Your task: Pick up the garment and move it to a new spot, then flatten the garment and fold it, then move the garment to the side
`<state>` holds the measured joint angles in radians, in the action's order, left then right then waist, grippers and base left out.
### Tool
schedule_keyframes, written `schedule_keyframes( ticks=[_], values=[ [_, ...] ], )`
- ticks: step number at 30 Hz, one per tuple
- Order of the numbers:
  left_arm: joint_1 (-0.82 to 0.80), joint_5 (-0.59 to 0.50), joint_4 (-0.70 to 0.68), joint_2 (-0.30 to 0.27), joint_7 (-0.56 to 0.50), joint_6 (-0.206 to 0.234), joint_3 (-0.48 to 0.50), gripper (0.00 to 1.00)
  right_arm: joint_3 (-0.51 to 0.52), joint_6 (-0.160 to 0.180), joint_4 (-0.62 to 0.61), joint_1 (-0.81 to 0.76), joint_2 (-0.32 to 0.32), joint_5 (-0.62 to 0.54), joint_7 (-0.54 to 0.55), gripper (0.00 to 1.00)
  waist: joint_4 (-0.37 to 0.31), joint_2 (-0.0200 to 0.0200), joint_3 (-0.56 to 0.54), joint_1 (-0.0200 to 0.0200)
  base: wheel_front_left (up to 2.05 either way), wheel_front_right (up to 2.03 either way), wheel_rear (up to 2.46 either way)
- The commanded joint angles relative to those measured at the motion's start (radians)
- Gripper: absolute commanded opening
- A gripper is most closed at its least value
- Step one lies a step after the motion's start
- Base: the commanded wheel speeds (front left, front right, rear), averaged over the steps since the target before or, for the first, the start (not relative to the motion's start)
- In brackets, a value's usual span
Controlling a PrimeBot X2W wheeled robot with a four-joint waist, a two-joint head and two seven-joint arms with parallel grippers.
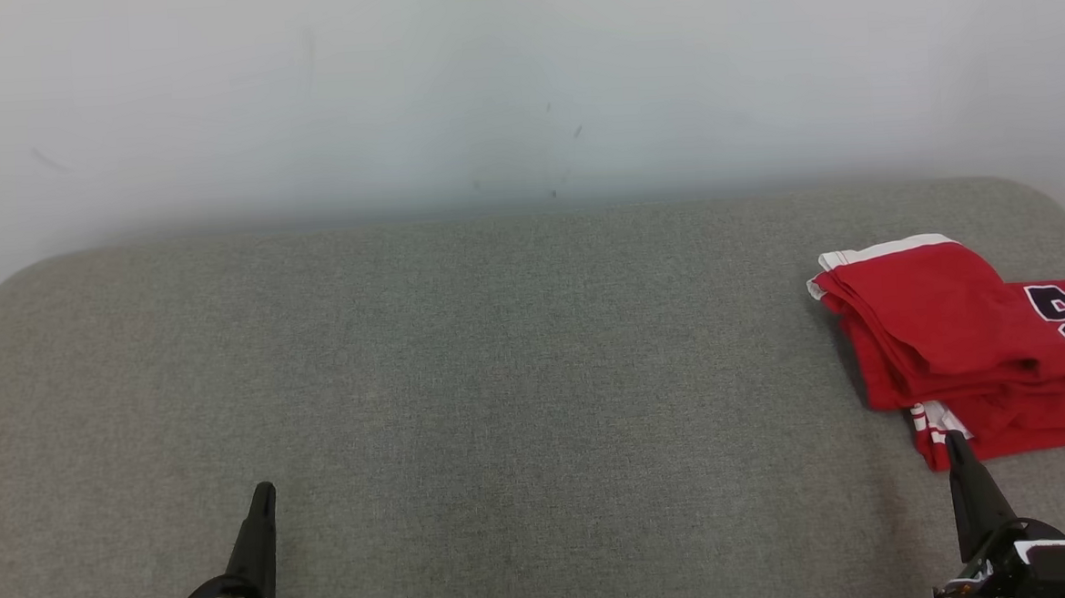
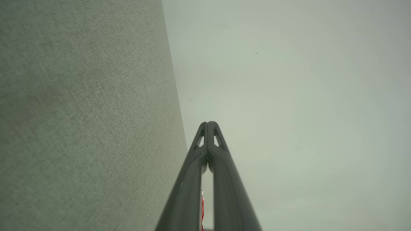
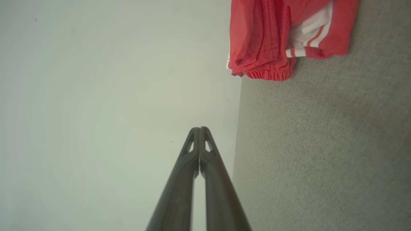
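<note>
The garment is red with white trim and dark lettering, folded into a stack at the right edge of the grey table. The right wrist view shows its bunched waistband and white stripes lying on the table. My right gripper stands shut and empty at the lower right, its tip just in front of the garment's near hem. Its fingers are pressed together. My left gripper is shut at the lower left, far from the garment, with its tips touching.
A pale wall rises behind the table's rounded far edge. Grey felt covers the table across the middle and left.
</note>
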<state>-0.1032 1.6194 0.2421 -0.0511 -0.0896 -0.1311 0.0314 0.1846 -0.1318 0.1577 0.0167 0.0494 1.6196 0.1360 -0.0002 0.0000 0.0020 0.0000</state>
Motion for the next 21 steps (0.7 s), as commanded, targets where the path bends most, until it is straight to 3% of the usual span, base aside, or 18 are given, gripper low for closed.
schedule_keyframes(
  ticks=[1, 21],
  values=[
    [-0.009, 0.005, -0.003, 0.002, -0.001, 0.001, 0.001, 0.00, 0.002, 0.002, -0.002, 0.003, 0.002, 0.003, 0.002, 0.00, 0.000, 0.0000, 0.000, 0.0000, 0.00, 0.00, 0.00],
    [-0.009, 0.005, -0.003, 0.002, -0.001, 0.001, 0.001, 0.00, 0.002, 0.002, -0.002, 0.003, 0.002, 0.003, 0.002, 0.00, 0.000, 0.0000, 0.000, 0.0000, 0.00, 0.00, 0.00]
  ],
)
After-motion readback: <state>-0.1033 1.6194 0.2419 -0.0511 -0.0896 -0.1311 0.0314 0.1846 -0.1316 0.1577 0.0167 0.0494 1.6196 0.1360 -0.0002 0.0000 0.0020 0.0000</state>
